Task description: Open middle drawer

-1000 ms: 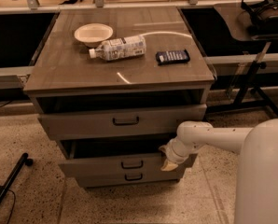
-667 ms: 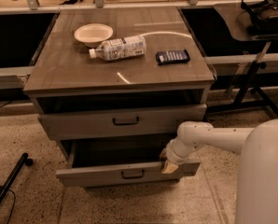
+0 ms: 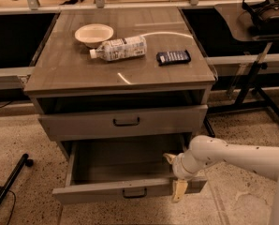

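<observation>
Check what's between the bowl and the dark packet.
A bottle on its side, in the camera view. The gripper is at the middle drawer's front edge.

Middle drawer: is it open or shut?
Open. The middle drawer is pulled far out, its inside visible from above; the gripper is at the right end of its front.

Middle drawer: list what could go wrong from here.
1. The middle drawer stands far out of the cabinet; pulling further might take it off its runners.
2. The pincer is open at the right end of the front, away from the handle, so the drawer may skew and jam.
3. The bottle lies on its side on the top; a jolt could roll it.
</observation>
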You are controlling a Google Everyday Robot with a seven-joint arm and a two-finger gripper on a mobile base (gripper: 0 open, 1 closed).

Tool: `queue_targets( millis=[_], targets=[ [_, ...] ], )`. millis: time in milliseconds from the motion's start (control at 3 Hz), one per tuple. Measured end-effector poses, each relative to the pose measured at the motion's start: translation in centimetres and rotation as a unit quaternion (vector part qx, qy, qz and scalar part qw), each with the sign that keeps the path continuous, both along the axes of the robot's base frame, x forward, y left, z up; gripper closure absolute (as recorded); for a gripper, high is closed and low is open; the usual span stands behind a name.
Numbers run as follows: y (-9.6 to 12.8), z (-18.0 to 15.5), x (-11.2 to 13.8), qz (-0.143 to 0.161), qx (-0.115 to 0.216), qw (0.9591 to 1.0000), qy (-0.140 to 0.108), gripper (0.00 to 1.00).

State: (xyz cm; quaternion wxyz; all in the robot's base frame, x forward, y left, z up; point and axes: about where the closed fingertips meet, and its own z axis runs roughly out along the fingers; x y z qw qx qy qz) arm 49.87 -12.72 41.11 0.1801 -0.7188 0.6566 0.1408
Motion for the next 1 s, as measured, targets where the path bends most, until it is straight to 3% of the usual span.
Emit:
queue_targets(
  millis=[333, 667, 1000],
  targets=[
    [0.0, 0.0, 0.0, 0.0, 0.0, 1.0, 0.0, 0.0],
    [0.1, -0.3, -1.5, 0.012, 0.0, 0.9997, 0.021, 0.0],
    [-0.2, -0.7, -3.8, 0.016, -0.007, 0.9988, 0.047, 0.16]
  ],
)
